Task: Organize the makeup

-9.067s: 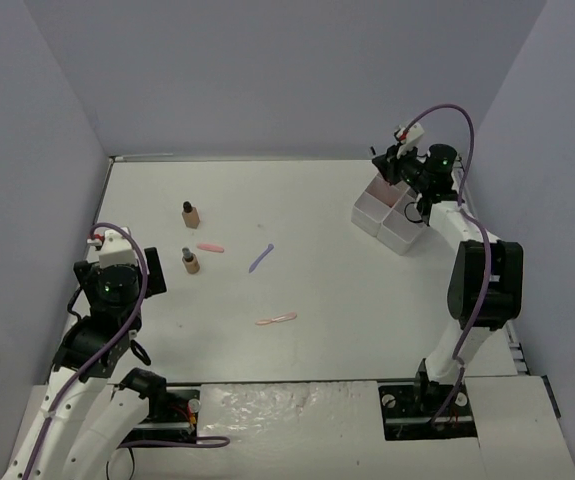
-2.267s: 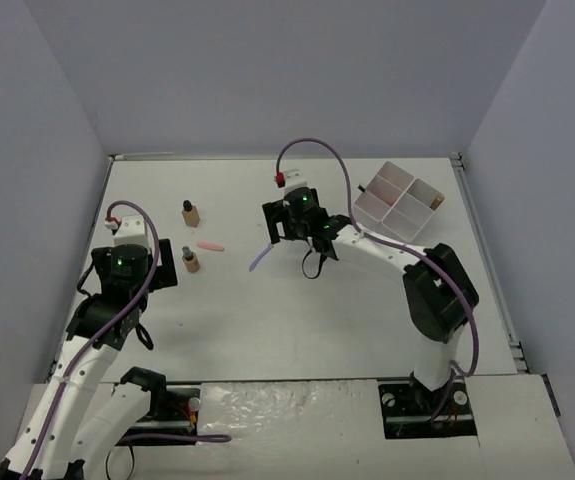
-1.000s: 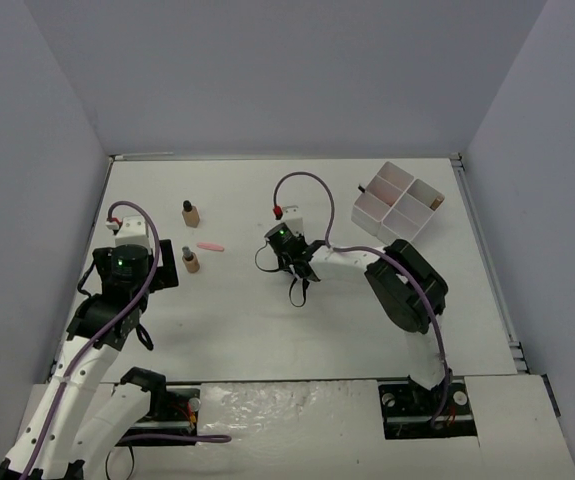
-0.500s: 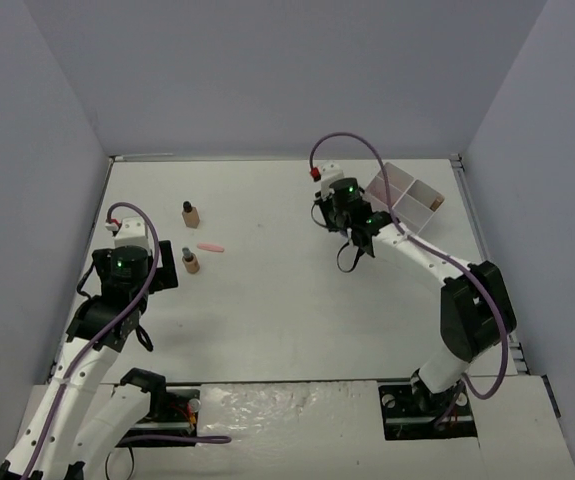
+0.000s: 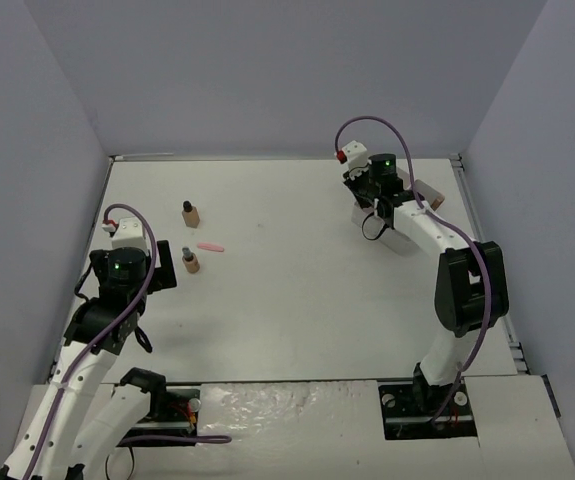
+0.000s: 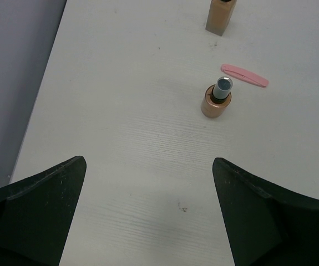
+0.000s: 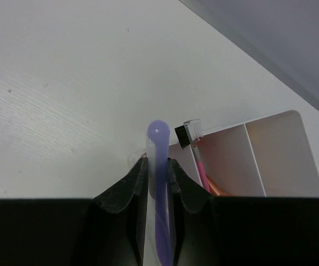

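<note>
While the fingers of the right gripper [image 7: 157, 166] are clamped on the purple pencil [image 7: 158, 141], it is held at the edge of the white tray [image 7: 270, 144], far right. The left gripper [image 6: 148, 163] is spread wide; beyond it two tan bottles [image 6: 216, 100] are stood, a pink pencil [image 6: 244, 76] laid beside the nearer.

On my right claw [image 7: 158, 164], the black fingers [image 7: 120, 194] look like matt, faintly grainy plastic. The thin purple plastic stick [image 7: 160, 213] pinched between them is smooth, semi-translucent and softly glossy. The white four-compartment plastic tray [image 7: 281, 149] has smooth satin walls. The white table [image 6: 120, 138] is matt, with fine grain lines. The tan round bottle [image 6: 213, 106] has a coppery sheen and a grey metallic-looking cap; the flat pink stick [image 6: 244, 76] looks matt.
</note>
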